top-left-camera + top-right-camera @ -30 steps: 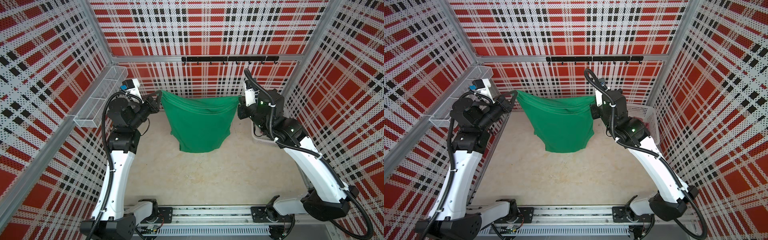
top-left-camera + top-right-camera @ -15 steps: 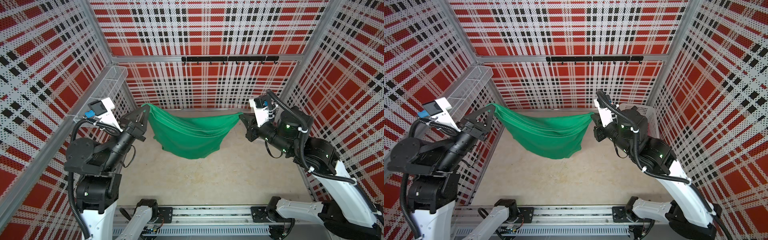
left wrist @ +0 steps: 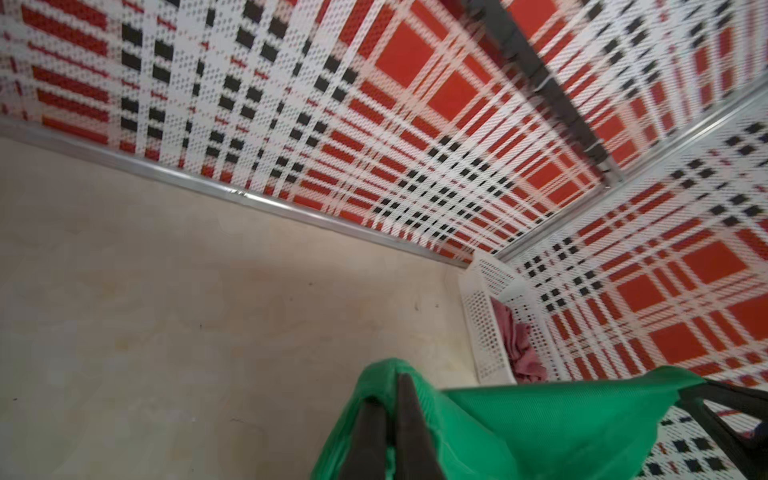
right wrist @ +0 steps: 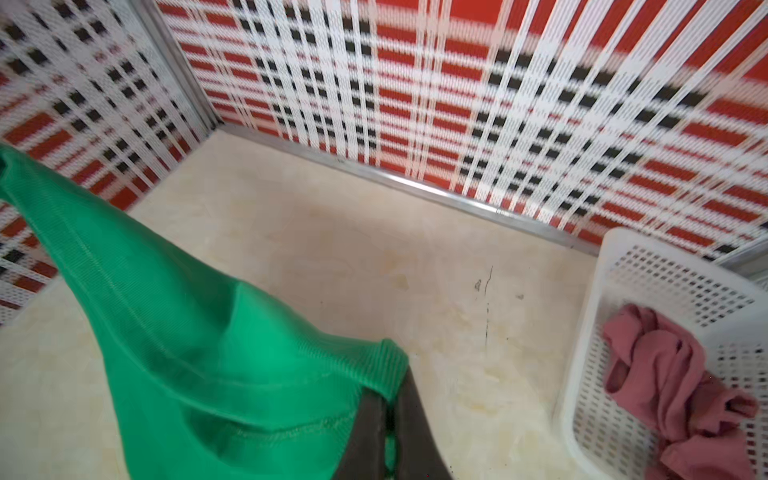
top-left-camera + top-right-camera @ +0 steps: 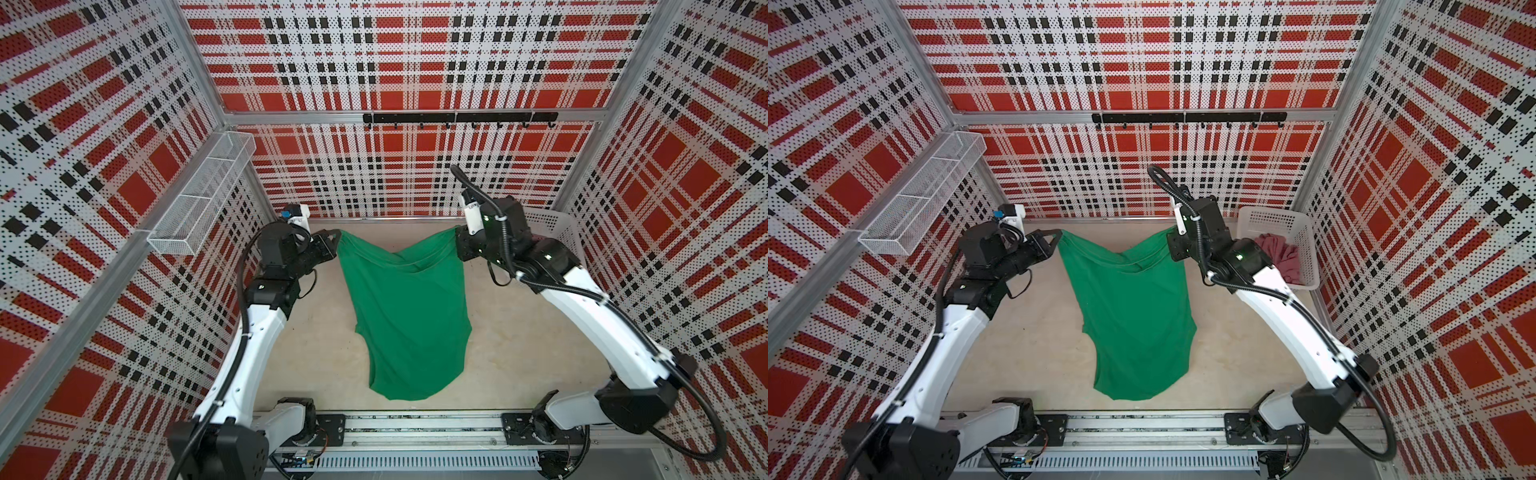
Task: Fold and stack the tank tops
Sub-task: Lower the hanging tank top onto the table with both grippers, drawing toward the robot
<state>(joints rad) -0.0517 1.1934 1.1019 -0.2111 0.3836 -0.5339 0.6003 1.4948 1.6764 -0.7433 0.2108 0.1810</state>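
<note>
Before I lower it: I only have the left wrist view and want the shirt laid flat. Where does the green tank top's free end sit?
Observer: In both top views the green tank top stretches from the back of the table forward, and its free end is close to the front rail.
Operator: Is the far corner really clamped?
Observer: Yes. The right wrist view shows the right tool shut on a ribbed green edge.
Operator: Is the held edge straight?
Observer: No. In a top view it dips in a V midway between the left tool and the right tool.
</note>
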